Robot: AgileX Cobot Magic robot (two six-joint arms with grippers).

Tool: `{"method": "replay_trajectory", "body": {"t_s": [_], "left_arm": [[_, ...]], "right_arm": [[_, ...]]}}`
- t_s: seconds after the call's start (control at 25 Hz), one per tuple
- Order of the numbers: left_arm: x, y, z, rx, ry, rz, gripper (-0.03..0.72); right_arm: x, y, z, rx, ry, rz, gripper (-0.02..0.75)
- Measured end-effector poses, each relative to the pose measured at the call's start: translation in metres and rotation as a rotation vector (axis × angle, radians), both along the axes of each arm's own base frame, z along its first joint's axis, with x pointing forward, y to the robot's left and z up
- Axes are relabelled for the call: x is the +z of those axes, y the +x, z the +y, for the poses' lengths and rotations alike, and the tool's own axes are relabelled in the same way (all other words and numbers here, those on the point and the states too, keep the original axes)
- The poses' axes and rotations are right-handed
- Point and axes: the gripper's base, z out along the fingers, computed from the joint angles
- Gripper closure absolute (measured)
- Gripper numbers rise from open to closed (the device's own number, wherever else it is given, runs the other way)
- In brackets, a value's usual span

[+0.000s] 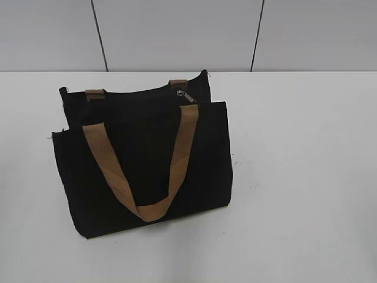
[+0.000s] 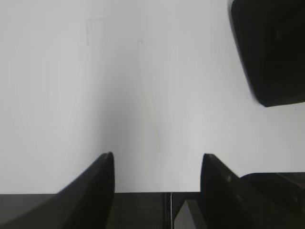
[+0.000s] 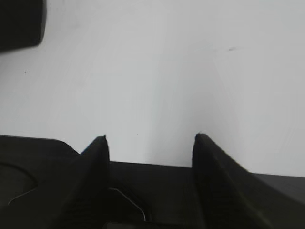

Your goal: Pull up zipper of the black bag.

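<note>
The black bag (image 1: 141, 177) lies on the white table (image 1: 306, 177), left of the middle in the exterior view. Its front tan handle (image 1: 177, 165) hangs down over the front panel. The zipper runs along the bag's far top edge, and its small silver pull tab (image 1: 184, 96) sits near the right end, beside a tan handle stub (image 1: 178, 83). Neither gripper shows in the exterior view. My left gripper (image 2: 157, 160) is open and empty over bare table. My right gripper (image 3: 150, 140) is open and empty over bare table.
A grey panelled wall (image 1: 177, 35) stands behind the table's far edge. A dark rounded shape (image 2: 274, 52) shows at the top right of the left wrist view and another (image 3: 21, 21) at the top left of the right wrist view; I cannot tell what they are.
</note>
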Motion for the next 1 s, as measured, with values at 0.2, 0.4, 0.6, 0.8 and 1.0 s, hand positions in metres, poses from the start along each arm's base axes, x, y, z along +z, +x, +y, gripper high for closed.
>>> {"method": "replay_trajectory", "body": {"t_s": [0.2,0.4,0.6,0.8,1.0], "left_arm": [[-0.005,-0.045,0.005,-0.001,-0.02,-0.166,0.268],[-0.019,-0.086,0.008,-0.008,-0.063,-0.319,0.279],[-0.029,-0.118,0.007,-0.028,-0.125,-0.486,0.28],[-0.03,-0.127,0.007,-0.036,-0.15,-0.585,0.282],[-0.034,-0.123,0.005,-0.042,-0.172,-0.596,0.289]], "right_arm": [[-0.01,-0.031,0.003,0.018,0.027,-0.155,0.302],[-0.023,-0.048,0.004,0.049,0.005,-0.247,0.302],[-0.024,-0.046,0.004,0.059,-0.009,-0.262,0.302],[-0.027,-0.038,0.003,0.048,-0.013,-0.318,0.302],[-0.026,-0.037,0.003,0.047,-0.014,-0.325,0.302]]}}
